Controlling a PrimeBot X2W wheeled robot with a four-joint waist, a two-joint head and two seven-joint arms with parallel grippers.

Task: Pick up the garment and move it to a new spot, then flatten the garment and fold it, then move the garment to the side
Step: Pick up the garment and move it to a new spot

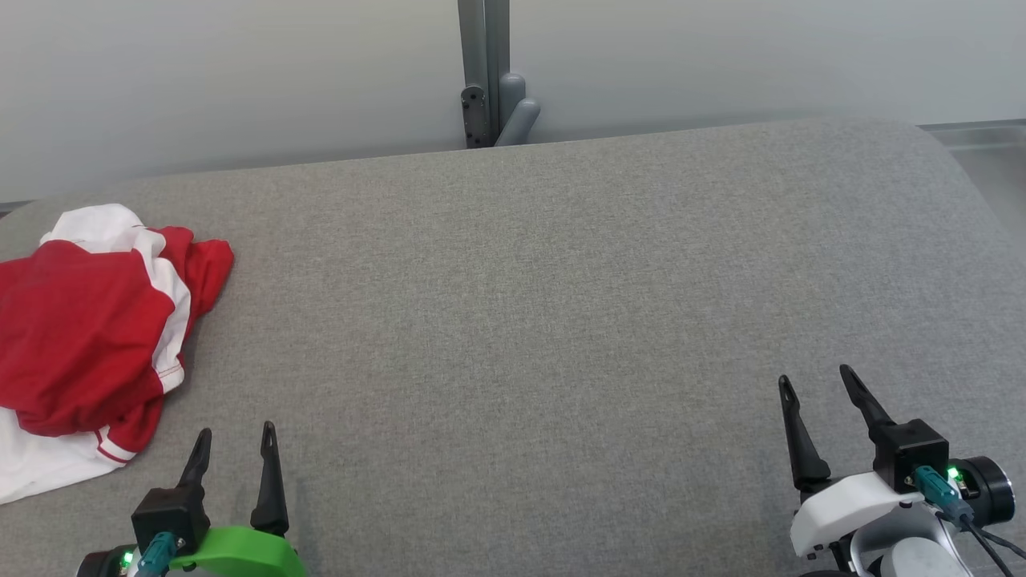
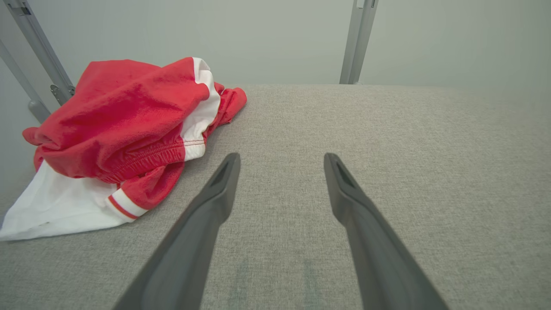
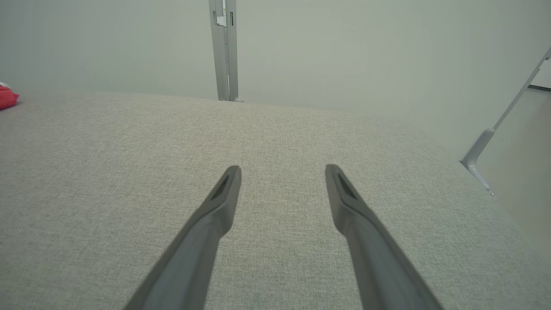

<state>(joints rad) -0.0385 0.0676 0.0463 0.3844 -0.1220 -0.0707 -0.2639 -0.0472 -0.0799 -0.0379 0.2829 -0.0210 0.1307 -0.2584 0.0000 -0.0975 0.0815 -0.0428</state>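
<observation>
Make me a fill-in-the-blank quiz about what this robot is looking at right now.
1. The garment is white and ____.
2. The left pincer and the right pincer both stand ____, holding nothing.
3. The garment lies crumpled on the robot's ____ side.
4. The fabric surface under everything is ____ in colour.

Missing words: red; open; left; grey.
</observation>
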